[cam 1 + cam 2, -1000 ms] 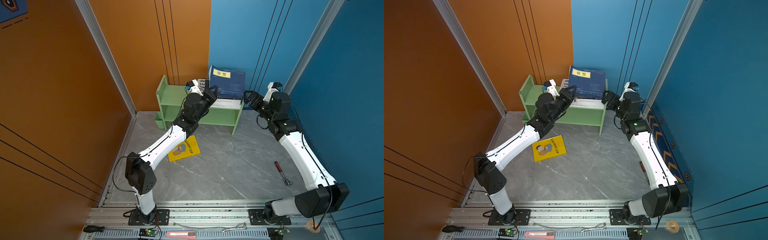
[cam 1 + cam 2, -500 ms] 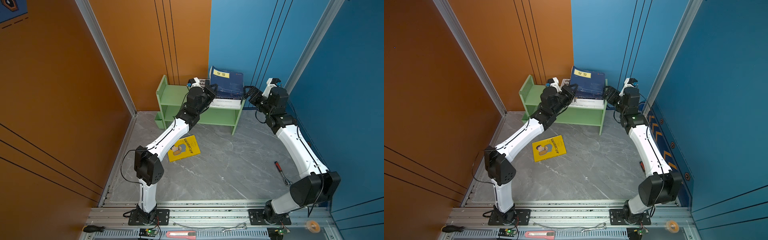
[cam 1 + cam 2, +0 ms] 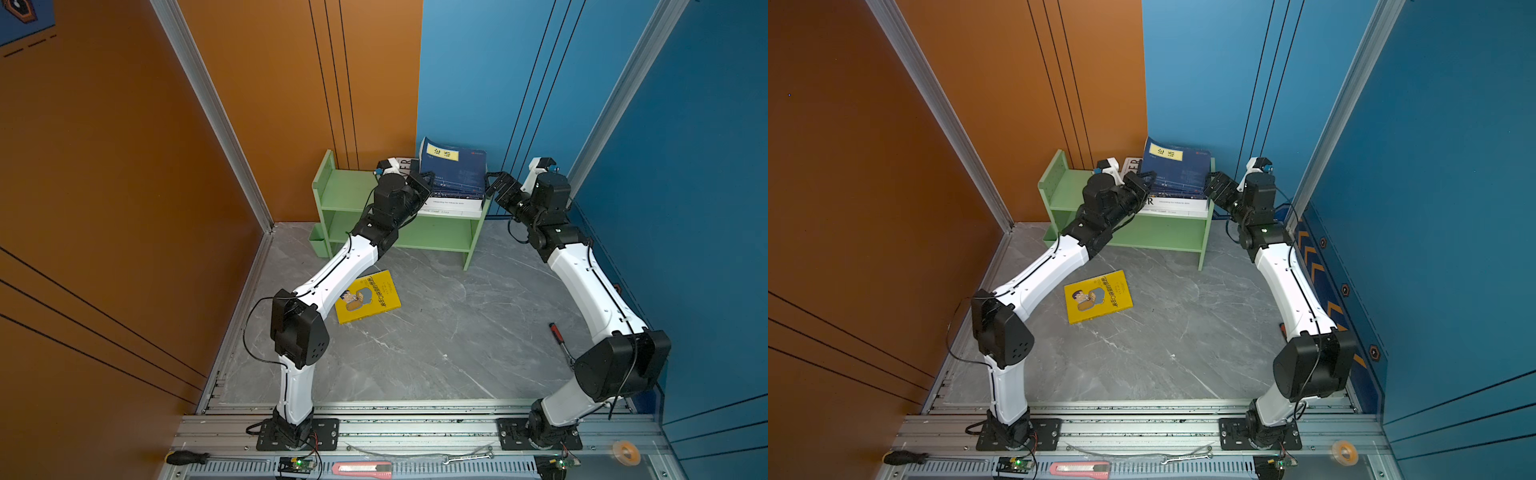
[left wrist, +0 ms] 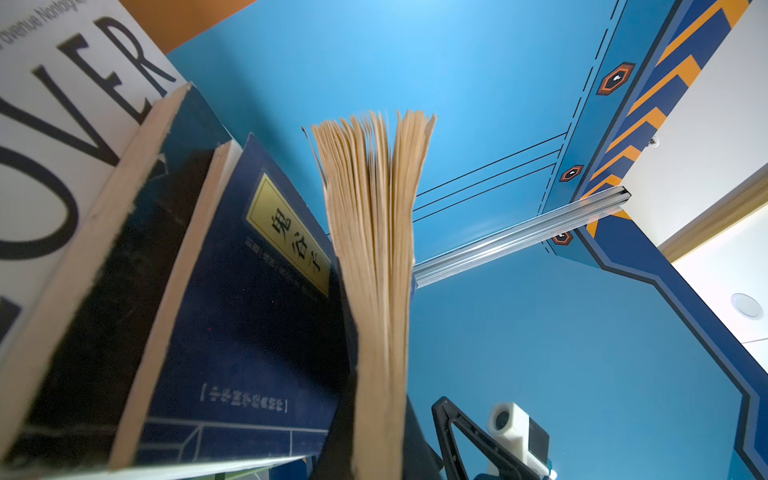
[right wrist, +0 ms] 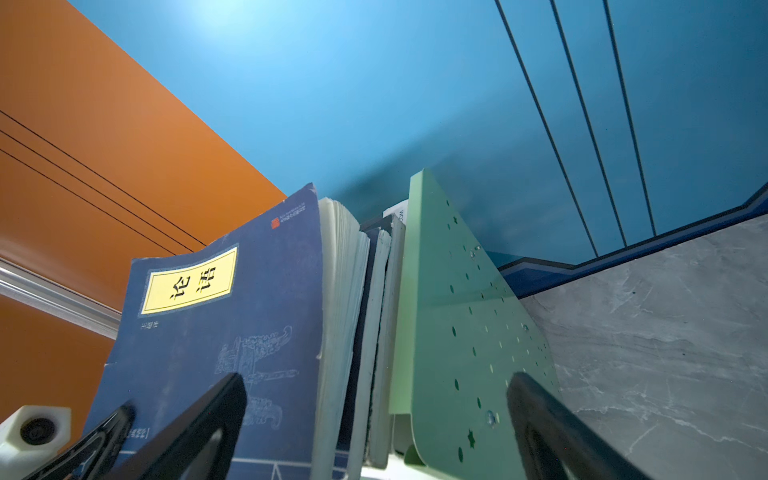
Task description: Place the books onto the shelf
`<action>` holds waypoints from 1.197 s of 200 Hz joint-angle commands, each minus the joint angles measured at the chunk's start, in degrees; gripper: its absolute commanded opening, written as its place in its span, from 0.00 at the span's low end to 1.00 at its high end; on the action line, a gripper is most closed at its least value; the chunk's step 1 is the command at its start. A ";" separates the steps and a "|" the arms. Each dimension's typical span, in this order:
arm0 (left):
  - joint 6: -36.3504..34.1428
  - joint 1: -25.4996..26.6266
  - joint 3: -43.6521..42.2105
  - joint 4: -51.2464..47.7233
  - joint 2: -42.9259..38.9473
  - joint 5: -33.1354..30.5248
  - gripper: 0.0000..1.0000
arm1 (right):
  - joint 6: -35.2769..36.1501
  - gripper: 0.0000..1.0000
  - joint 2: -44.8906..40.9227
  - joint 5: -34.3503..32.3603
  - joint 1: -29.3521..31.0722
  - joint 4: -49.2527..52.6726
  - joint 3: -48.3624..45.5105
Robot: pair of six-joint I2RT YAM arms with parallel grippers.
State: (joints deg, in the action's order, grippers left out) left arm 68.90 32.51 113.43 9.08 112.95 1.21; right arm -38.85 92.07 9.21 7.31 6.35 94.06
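— What moved for us?
— Our right jaws neared the shelf [image 3: 345, 189] end, spread wide, empty. Our left jaws stay closed tight beside the top tier's navy books [image 3: 455, 174]; yellow book [image 3: 368, 296] still on the bench [image 3: 415, 353].

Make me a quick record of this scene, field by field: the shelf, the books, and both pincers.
shelf: pale green, two tiers, against the back wall
shelved books: bunched at the upper tier's right end
yellow book: flat on the floor, not shelved
left pincer: shut, at the shelved books' left edge
right pincer: open, at the shelf's right end
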 commanded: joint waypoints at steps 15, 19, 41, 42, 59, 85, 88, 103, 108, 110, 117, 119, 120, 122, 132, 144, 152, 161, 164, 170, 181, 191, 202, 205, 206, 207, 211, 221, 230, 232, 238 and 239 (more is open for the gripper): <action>0.64 -0.53 3.39 0.74 1.19 1.93 0.00 | -0.34 1.00 1.52 1.03 0.07 -1.97 1.96; 0.64 -0.53 3.46 0.68 1.30 1.95 0.00 | -0.28 1.00 1.61 0.90 0.15 -1.93 1.98; 0.58 -0.54 3.16 0.57 1.07 1.52 0.00 | 0.00 1.00 2.25 0.74 0.41 -1.98 1.95; 0.60 -0.53 3.14 0.53 1.06 1.47 0.00 | 0.00 1.00 2.29 0.73 0.42 -1.97 1.98; 0.33 -0.56 3.05 0.51 1.10 1.16 0.00 | 0.18 1.00 2.62 0.55 0.60 -1.87 2.00; 0.24 -0.61 3.21 0.48 1.12 0.90 0.00 | 0.44 1.00 3.02 0.37 0.69 -1.78 2.08; 0.26 -0.67 3.22 0.53 1.13 0.91 0.00 | 0.44 1.00 3.07 0.39 0.69 -1.86 2.11; 0.41 -0.82 3.10 0.41 1.25 0.93 0.00 | 0.53 1.00 3.35 0.38 0.63 -1.45 2.36; 0.44 -0.83 3.03 0.41 1.24 0.91 0.00 | 0.62 1.00 3.39 0.37 0.69 -1.43 2.43; 0.40 -0.86 3.01 0.45 1.27 0.90 0.00 | 0.68 1.00 3.49 0.37 0.73 -1.38 2.35; 0.39 -0.81 3.03 0.33 1.23 0.81 0.00 | 0.76 1.00 3.63 0.41 0.76 -1.21 2.53; 0.39 -0.86 3.07 0.28 1.23 0.74 0.00 | 0.83 1.00 3.68 0.38 0.77 -1.18 2.57; 0.41 -0.86 3.09 0.26 1.23 0.73 0.00 | 0.86 1.00 3.70 0.37 0.77 -1.13 2.64; 0.41 -0.89 3.07 0.24 1.25 0.72 0.00 | 0.96 1.00 3.72 0.37 0.82 -1.15 2.60; 0.28 -0.87 3.02 0.34 1.36 0.66 0.00 | 1.74 1.00 3.92 0.09 1.02 -0.99 2.45; 0.35 -0.96 3.04 0.06 1.35 0.64 0.00 | 2.90 1.00 4.06 -0.97 1.52 -0.59 2.27; 0.52 -1.04 2.96 0.04 1.35 0.56 0.00 | 3.38 1.00 4.15 -1.30 1.70 -0.25 2.26; 0.61 -1.06 2.91 0.06 1.37 0.69 0.00 | 3.60 1.00 4.43 -1.39 1.79 -0.11 2.27; 0.54 -1.09 2.90 0.07 1.41 0.67 0.00 | 3.61 1.00 4.46 -1.39 1.77 -0.04 2.27; 0.58 -1.18 2.92 0.19 1.41 0.66 0.00 | 3.67 1.00 4.57 -1.43 1.82 -0.06 2.22; 0.47 -1.14 3.23 -0.08 1.49 0.79 0.00 | 3.69 1.00 4.71 -1.57 1.82 -0.02 2.27; 0.56 -1.14 3.53 -0.27 1.67 1.03 0.00 | 3.87 1.00 4.84 -1.75 1.79 -0.04 2.34; 0.58 -1.17 3.74 -0.29 1.82 1.27 0.00 | 4.00 1.00 4.95 -1.99 1.82 -0.01 2.37; 0.59 -1.18 3.81 -0.29 1.85 1.36 0.00 | 4.06 1.00 5.00 -2.00 1.82 0.01 2.39; 0.56 -1.20 3.86 -0.34 1.84 1.39 0.00 | 4.10 1.00 4.98 -2.05 1.82 0.08 2.42; 0.54 -1.17 3.93 -0.31 1.84 1.41 0.00 | 4.12 1.00 4.97 -2.07 1.78 0.12 2.43; 0.37 -1.14 3.97 -0.35 1.96 1.42 0.00 | 4.22 1.00 5.12 -2.18 1.79 0.20 2.52; -0.13 -0.97 4.64 -1.03 2.27 1.52 0.00 | 4.30 1.00 5.24 -2.37 1.84 0.29 2.53; -0.50 -0.96 5.41 -1.92 2.57 1.56 0.00 | 4.45 1.00 5.58 -2.58 1.89 0.42 2.53; -0.56 -0.96 5.51 -2.04 2.62 1.59 0.00 | 4.41 0.99 5.62 -2.61 1.89 0.48 2.53; -0.53 -0.96 5.93 -2.27 2.85 1.60 0.00 | 4.48 0.99 5.75 -2.70 1.89 0.54 2.52; -0.53 -0.92 5.97 -2.25 2.87 1.60 0.00 | 4.48 0.99 5.84 -2.62 1.91 0.57 2.52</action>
State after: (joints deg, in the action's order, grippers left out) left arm 69.06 31.88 116.03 6.70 115.00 1.78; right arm -35.90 96.38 8.25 8.86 5.52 94.61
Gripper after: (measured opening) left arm 0.109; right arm 0.997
